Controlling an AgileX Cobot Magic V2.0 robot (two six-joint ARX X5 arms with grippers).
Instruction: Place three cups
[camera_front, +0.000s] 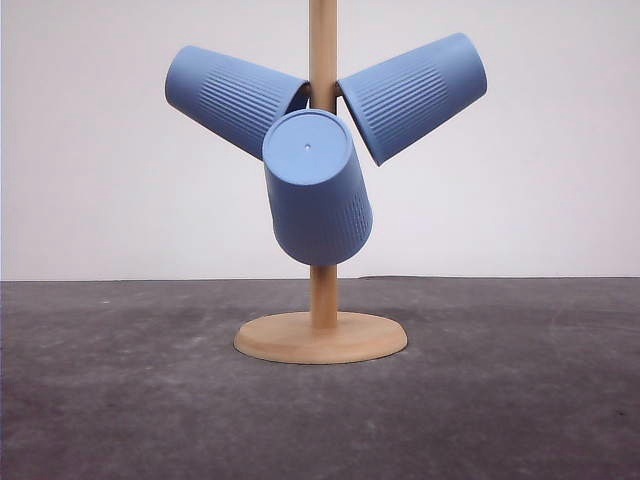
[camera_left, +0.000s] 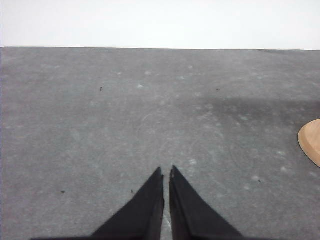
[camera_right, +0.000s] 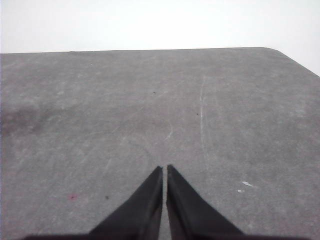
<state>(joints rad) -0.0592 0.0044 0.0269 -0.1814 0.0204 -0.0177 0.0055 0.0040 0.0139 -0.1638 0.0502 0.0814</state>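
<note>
We see three light-blue ribbed cups hung upside down on a wooden stand (camera_front: 322, 300) that rises from a round base (camera_front: 320, 338) on the dark grey table (camera_front: 520, 400). Taking the post as the centre of a clock face in the front view, the left cup (camera_front: 232, 98) points out towards ten o'clock, the right cup (camera_front: 415, 95) towards two o'clock, and the front cup (camera_front: 315, 190) hangs towards six o'clock, its flat bottom turned to the camera. Each seems to sit mouth-inward over a slanted peg near the post, which would explain why they tilt base-up and stay put without resting on one another; the pegs themselves are hidden inside the cups.

Our left gripper (camera_left: 166, 172) hovers over bare table with its two dark fingers brought nearly together, only a thin slit between the tips and nothing held. An edge of the wooden base (camera_left: 311, 142) shows in that wrist view. Our right gripper (camera_right: 164, 170) is in the same state, fingers almost touching, empty, above the tabletop near a rounded table corner.

With all three cups on the stand and both grippers empty and away from them, we judge the placing is done. The front cup hangs steepest and looks likeliest to slip if the stand is bumped.
</note>
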